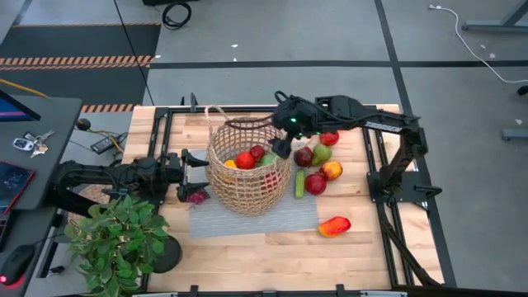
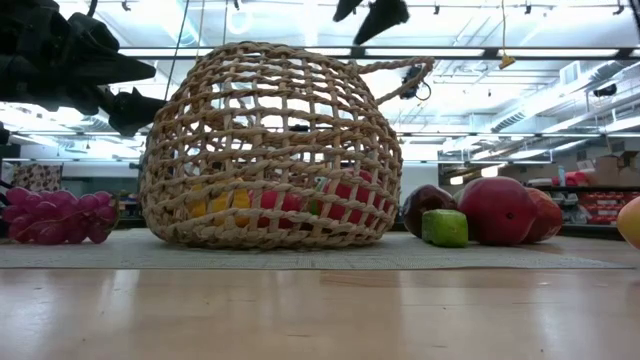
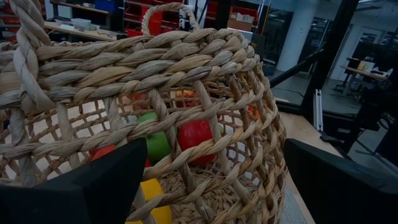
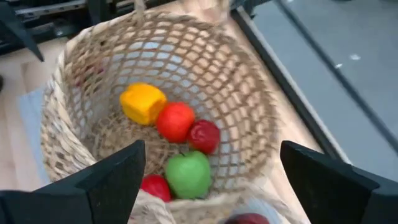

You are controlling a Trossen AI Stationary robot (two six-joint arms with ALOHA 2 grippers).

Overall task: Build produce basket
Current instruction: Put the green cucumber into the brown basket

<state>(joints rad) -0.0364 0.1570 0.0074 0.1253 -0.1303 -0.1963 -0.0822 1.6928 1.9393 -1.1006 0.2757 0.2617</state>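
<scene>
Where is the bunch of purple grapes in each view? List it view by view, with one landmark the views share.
High view: grapes on the mat, beside the left gripper.
Low view: grapes at far left.
Left wrist view: not visible.
Right wrist view: not visible.
Shared landmark: the basket, right of the grapes.

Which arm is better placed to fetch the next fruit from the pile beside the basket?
Right. Its gripper hangs open and empty at the basket rim beside the pile; the left gripper sits across the basket near the grapes.

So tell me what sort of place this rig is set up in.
Most likely a robotics lab or workshop: bare concrete floor with hazard-striped tape, red storage bins on shelving, and a wooden table fenced by black framing.
</scene>
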